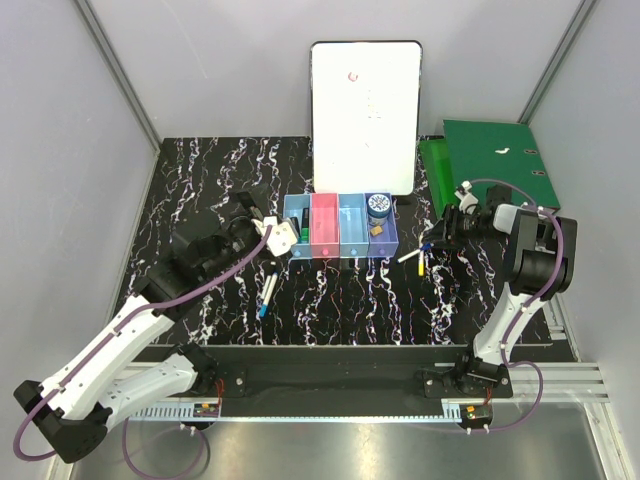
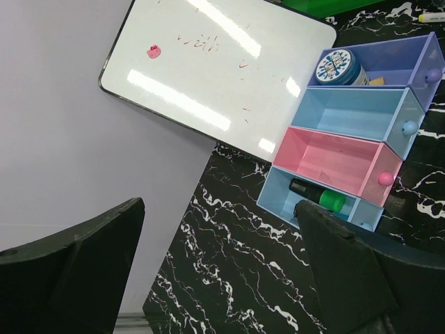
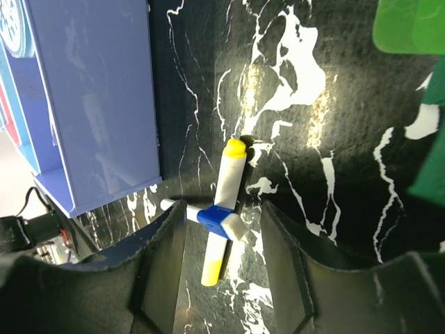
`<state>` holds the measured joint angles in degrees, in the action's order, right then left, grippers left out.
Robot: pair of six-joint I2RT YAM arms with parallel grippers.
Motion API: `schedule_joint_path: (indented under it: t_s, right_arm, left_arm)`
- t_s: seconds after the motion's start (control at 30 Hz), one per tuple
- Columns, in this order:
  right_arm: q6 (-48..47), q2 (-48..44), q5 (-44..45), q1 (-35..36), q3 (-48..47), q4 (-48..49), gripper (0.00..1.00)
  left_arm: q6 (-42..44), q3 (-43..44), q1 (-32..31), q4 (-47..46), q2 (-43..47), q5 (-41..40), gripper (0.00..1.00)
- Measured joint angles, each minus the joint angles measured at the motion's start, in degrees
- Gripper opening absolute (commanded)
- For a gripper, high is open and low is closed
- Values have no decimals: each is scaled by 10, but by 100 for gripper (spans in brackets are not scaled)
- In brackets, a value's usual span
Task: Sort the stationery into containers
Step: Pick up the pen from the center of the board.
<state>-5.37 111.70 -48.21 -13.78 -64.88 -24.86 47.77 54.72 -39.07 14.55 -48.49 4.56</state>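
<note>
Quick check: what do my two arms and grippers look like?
Both the left arm and right arm have white links, black joints and a loose purple cable. The left gripper and right gripper have broad matte black fingers.

Four joined bins (image 2: 327, 156): green-black marker (image 2: 316, 195) in end blue, lidded jar (image 2: 337, 67) in purple; yellow-ended pen (image 3: 229, 174), blue-capped pen (image 3: 221, 219) crossed alongside.

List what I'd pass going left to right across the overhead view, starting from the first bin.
light blue bin → pink bin → second light blue bin → purple-blue bin → crossed pens
</note>
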Motion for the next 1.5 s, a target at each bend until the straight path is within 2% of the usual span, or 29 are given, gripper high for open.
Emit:
schedule_joint_path:
  t_s: [0.2,0.37,0.43,0.7,1.03,1.17,1.33,1.5]
  right_arm:
    - [-2,-1,-9,0,9,1,46]
    - [-5,-1,-9,0,17,-1,21]
    - [-4,-2,-10,0,17,-1,18]
    - [-2,-11,-9,0,17,-5,10]
    - [-2,-63,-5,3,0,-61,7]
    - [-2,-102,-2,15,-50,-112,7]
    - [-15,-133,18,43,-156,-171,7]
    - [-50,-148,63,101,-224,-215,7]
  left_arm:
    - [2,0,0,0,0,1,99]
    - [3,0,0,0,0,3,99]
    - [3,0,0,0,0,3,99]
    - [3,0,0,0,0,5,99]
    - [2,0,0,0,4,9,99]
    - [2,0,-1,0,16,9,99]
    - [2,-1,-3,-1,34,9,99]
    - [1,-22,-3,-1,55,8,99]
